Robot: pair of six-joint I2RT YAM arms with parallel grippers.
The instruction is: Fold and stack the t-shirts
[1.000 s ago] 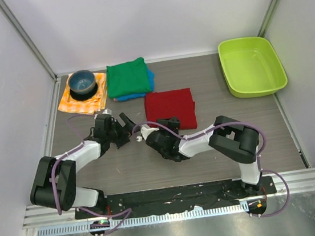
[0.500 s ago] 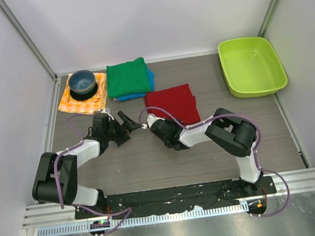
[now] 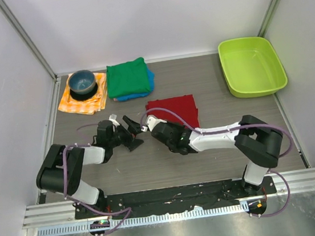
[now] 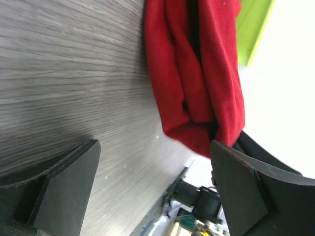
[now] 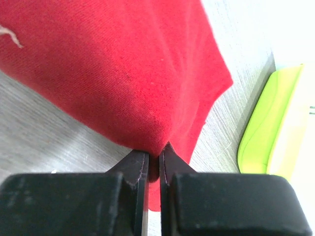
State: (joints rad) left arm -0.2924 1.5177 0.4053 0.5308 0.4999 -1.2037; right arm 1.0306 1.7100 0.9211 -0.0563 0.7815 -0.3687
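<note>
Red t-shirt (image 3: 175, 108): still folded, about where it was a second ago.
Right hand (image 5: 153, 157): clamped on its near edge.
Left hand (image 4: 152, 191): wide open, empty.
Lift: folds to be kept together.

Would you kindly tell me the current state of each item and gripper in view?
red t-shirt: folded, edge pinched by right gripper
green t-shirt: folded, lying on blue t-shirt
blue t-shirt: folded, underneath
blue bowl: upright on checked cloth
lime tub: empty
left gripper: open, empty
right gripper: shut on red t-shirt
</note>
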